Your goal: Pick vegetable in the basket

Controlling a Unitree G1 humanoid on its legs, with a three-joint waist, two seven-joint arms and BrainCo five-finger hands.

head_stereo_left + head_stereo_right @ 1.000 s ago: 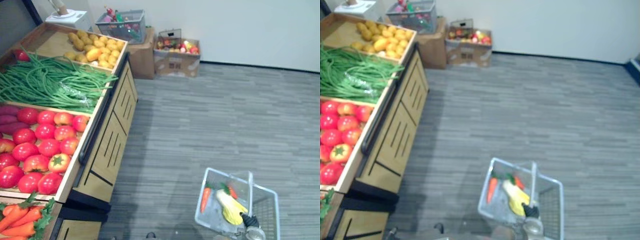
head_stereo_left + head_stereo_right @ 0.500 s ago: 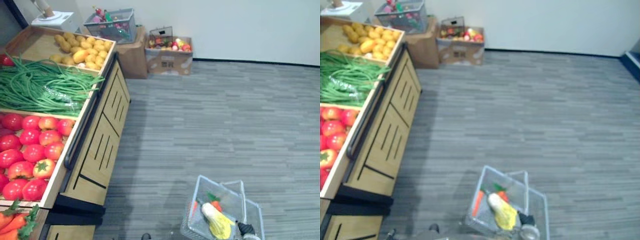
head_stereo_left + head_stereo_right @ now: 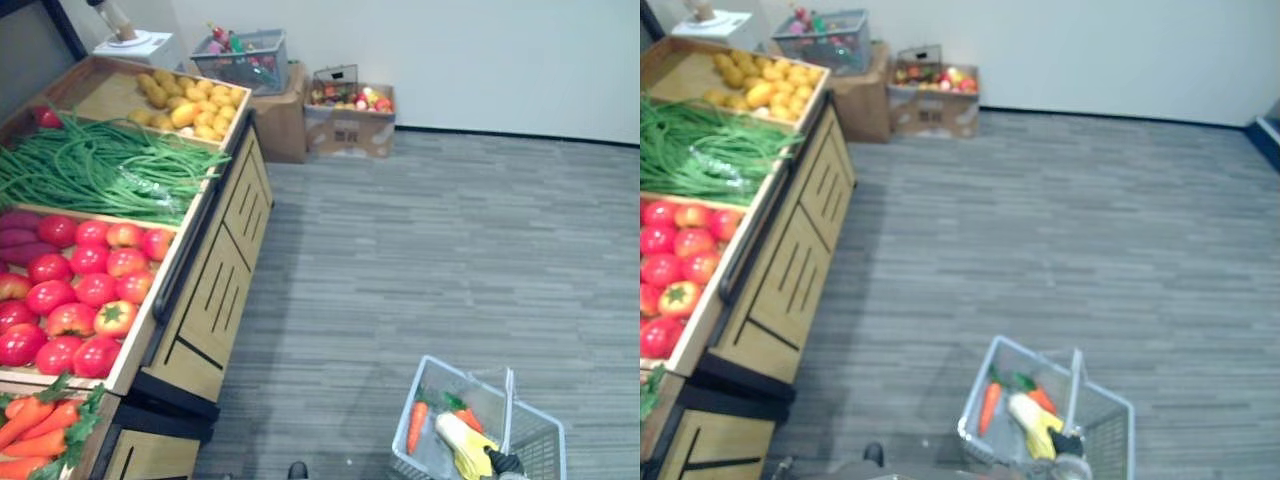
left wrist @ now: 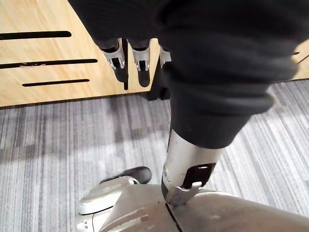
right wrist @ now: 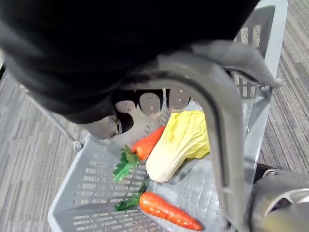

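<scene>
My right hand point(image 5: 149, 101) is shut on the handle point(image 5: 217, 111) of a grey plastic basket point(image 3: 425, 375), which hangs low at my right over the floor. Inside lie a pale yellow cabbage point(image 5: 186, 140) and two carrots: one point(image 5: 169, 212) near the basket wall, the other point(image 5: 147, 142) against the cabbage. In the eye views the hand point(image 3: 503, 465) shows at the bottom edge above the cabbage point(image 3: 462, 445). My left hand point(image 4: 140, 63) hangs open beside the wooden front of the vegetable stand point(image 3: 215, 290), holding nothing.
The stand on my left carries potatoes point(image 3: 190, 100), green beans point(image 3: 100, 170), tomatoes point(image 3: 80, 290), purple sweet potatoes point(image 3: 25, 225) and carrots point(image 3: 40, 430). Cardboard boxes of produce point(image 3: 350, 115) and a wire basket point(image 3: 240, 60) stand by the far wall. Grey floor stretches to the right.
The camera swung, so the whole picture shifted one way and back. The basket stays hanging from my right hand with the same vegetables in it.
</scene>
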